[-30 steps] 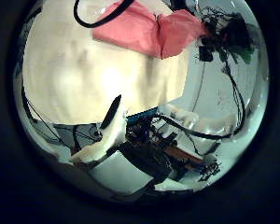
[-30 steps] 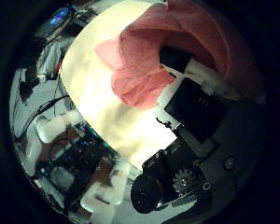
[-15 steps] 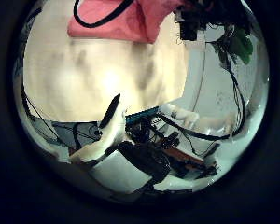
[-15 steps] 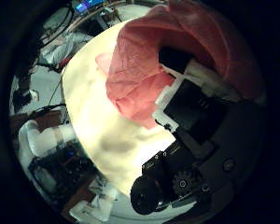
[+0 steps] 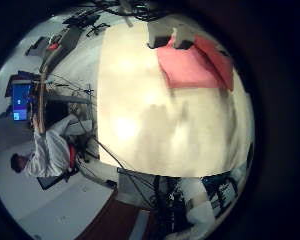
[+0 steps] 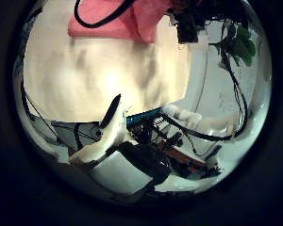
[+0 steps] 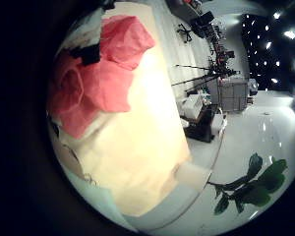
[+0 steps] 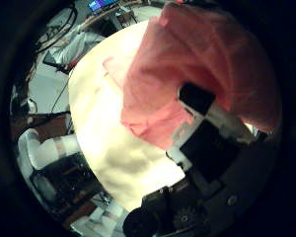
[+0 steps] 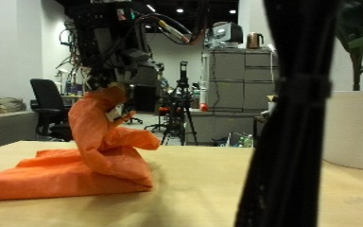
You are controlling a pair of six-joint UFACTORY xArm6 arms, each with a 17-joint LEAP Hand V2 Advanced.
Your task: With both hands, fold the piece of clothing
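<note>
Cloth (image 9: 94, 161) of a pink-orange colour lies partly on the pale table (image 9: 232, 194), and one end goes up into the right hand (image 9: 119, 59). The right hand hangs above the table with its fingers pointing down. They are closed tight on the top of the cloth. Below the hand the cloth drops in a crumpled fold. The rest lies flat on the table under the hand and off to one side of it.

On the other side of the hand the table is bare all the way to its end, so there is lots of room there. Bare table runs on in front of the flat part of the cloth.

The right thumb side palm view shows what the outside view cannot. The black and white fingers (image 8: 197, 99) are pushed into the cloth, and cloth bunches over them close to the palm. The right little finger side palm view shows bare table past the cloth, out to a rounded edge.

The left hand (image 6: 106, 141) is at the cloth, with two fingertips on its edge. Its views show a wide bare stretch of table beyond the cloth. One of its fingers (image 6: 111, 115) sticks out straight and holds nothing.
</note>
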